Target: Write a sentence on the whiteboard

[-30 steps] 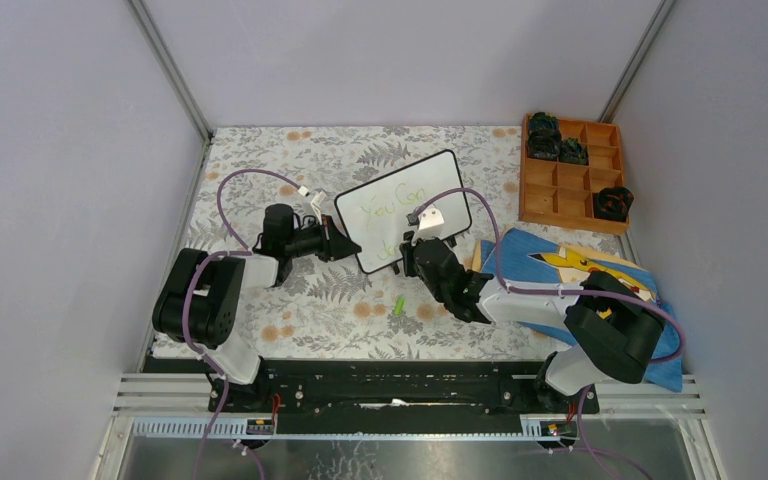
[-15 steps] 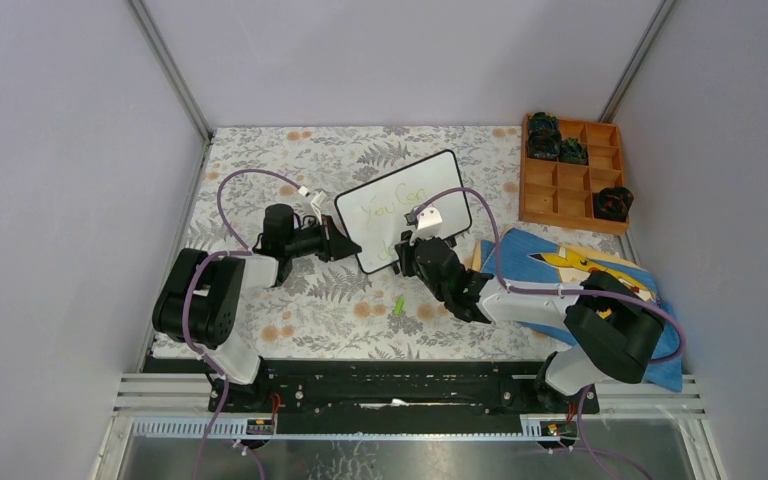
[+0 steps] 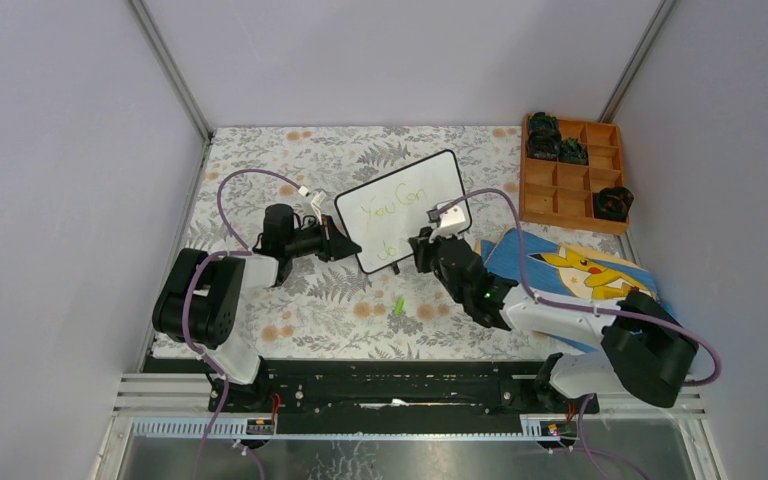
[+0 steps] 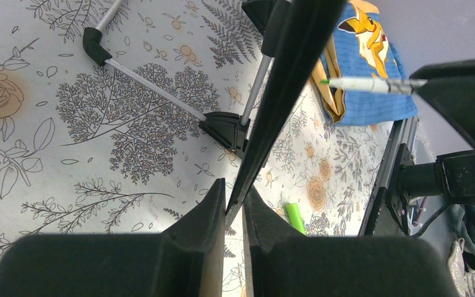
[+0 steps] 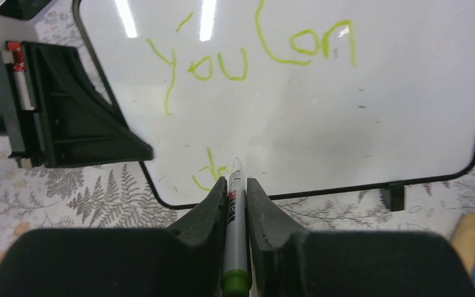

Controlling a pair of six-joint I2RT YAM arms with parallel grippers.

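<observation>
a green cap [image 3: 398, 305] lies alone on the floral mat [image 3: 300, 300], near the arms' bases and just nearer than the board.

beyond it the right gripper [image 3: 428, 240] reaches in from the right. its fingers [image 5: 213, 198] are drawn close together and pinch a white marker [image 5: 235, 204] by the barrel – green end toward the wrist, tip pointing at the board's lower left part. the tip sits a little off the white face, just right of the last green strokes.

on the left, the left gripper [image 3: 338, 243] comes in level from the side. its fingers [image 4: 207, 210] are nearly closed and clamp the board's thin black frame at its left edge, the frame running edge-on between them in the left wrist view.

the board [image 3: 440, 175] stands mid-mat between the two grippers on small black feet, its top leaning away and its right end turned farther back. the sentence [image 3: 392, 208] is thin light green: "you can" runs across the upper half, and below it, near the lower left corner, only a short start that looks like "do" shows.

to the right lies a blue cloth [image 3: 520, 262] with a yellow cartoon figure. farther back at the right edge sits a wooden tray [image 3: 572, 178] of compartments – dark items fill a few of them.
</observation>
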